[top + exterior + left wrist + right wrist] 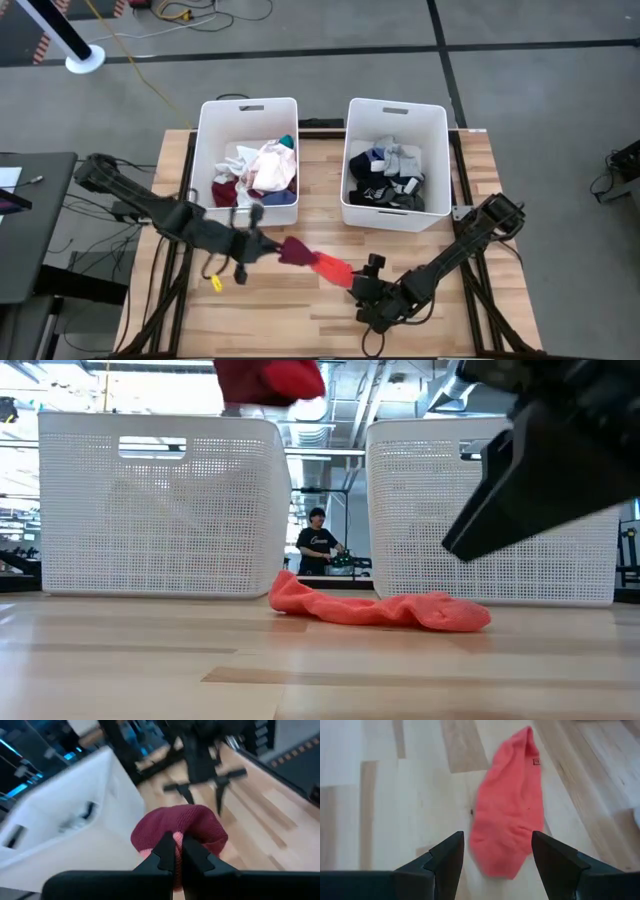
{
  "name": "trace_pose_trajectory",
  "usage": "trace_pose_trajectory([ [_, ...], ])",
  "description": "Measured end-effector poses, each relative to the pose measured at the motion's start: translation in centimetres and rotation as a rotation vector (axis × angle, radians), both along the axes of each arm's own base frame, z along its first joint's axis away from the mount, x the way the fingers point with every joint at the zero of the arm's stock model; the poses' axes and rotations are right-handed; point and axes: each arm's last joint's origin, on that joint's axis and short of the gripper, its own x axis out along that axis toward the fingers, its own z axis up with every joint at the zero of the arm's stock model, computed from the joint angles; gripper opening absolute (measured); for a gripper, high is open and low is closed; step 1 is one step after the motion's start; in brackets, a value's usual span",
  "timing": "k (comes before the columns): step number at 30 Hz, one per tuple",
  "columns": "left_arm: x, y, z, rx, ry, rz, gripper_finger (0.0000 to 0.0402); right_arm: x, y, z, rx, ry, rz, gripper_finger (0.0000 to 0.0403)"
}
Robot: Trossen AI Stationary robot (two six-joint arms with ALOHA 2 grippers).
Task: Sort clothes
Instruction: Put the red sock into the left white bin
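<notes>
The right tool [495, 862] hangs low over the worktop [300, 310], fingers spread apart and empty, with the coral sock [512, 805] lying flat just beyond the tips. If it comes down off-centre, the fingers may scrape wood and pinch only an edge, so the sock could slip free. Farther in, the left tool [176, 851] is clamped on a maroon sock [182, 827], held aloft near the left bin [247, 160]; released early, it would drop short. The right bin [395, 165] holds dark garments.
</notes>
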Motion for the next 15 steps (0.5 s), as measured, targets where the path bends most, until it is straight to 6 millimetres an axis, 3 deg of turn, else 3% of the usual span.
trace_pose_trajectory([
  [7, -2.6, 1.6, 4.4, 0.029, -0.106, 0.058, 0.0001, 0.1, -1.1, -1.6, 0.060, -0.078, -0.026, 0.0249],
  [15, -4.7, 3.5, 7.4, 0.159, -0.028, 0.308, 0.0004, -0.1, -1.2, -1.9, 0.063, -0.087, -0.021, 0.0249],
])
